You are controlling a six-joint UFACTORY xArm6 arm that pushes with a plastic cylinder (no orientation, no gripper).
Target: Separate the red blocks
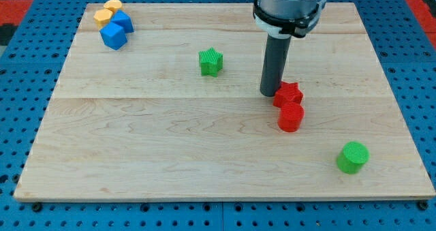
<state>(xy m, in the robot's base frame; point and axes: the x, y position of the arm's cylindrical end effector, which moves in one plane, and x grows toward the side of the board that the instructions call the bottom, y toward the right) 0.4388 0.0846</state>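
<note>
A red star block (289, 94) and a red cylinder block (290, 117) sit touching each other right of the board's middle, the star above the cylinder in the view. My tip (268, 93) rests on the board right against the star's left side, above and left of the cylinder.
A green star block (211, 61) lies left of my tip. A green cylinder block (353, 157) sits at the lower right. Two blue blocks (116, 31) and two orange blocks (107, 11) cluster in the top left corner of the wooden board (136, 142).
</note>
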